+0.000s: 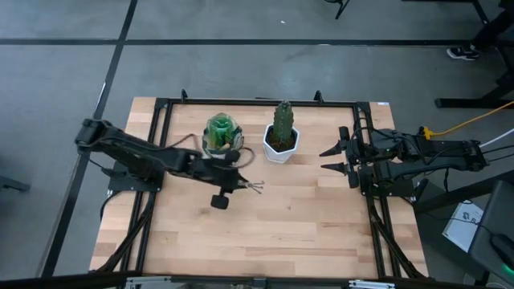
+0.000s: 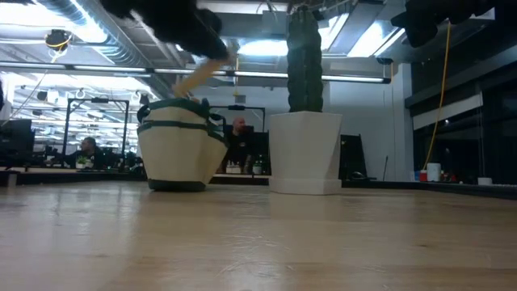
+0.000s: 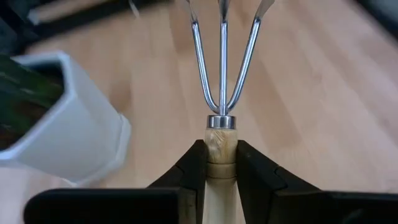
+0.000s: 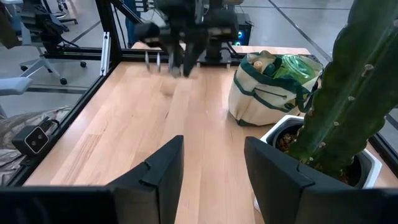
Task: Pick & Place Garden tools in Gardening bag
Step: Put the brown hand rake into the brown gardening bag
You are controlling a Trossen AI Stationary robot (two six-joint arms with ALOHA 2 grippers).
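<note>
The left gripper hangs above the wooden surface, just in front of the gardening bag and a little toward the white hexagonal pot. Its jaws are closed tight on the pale wooden handle of the hand fork, gripping just below the metal collar; the three thin steel tines stick out past the jaws, pointing away from the bag toward the open middle of the surface. In the left wrist view the two dark fingers press the handle from both sides, and the white pot stands close by to one side. The fork is clear of the surface, held in the air.

The gardening bag, beige canvas with dark green trim, stands upright beside the white pot; the two are near one another but not touching. Inside the bag the translucent green spray bottle shows above the rim, along with a wooden handle end. From the low view a pale wooden handle slants up above the bag's rim toward the dark arm overhead. The tall green cactus rises from the pot.

The right gripper waits well apart from the bag, at the far side of the pot by the frame rail. Its jaws stand wide open and hold nothing; its fingers show spread in the right wrist view.
</note>
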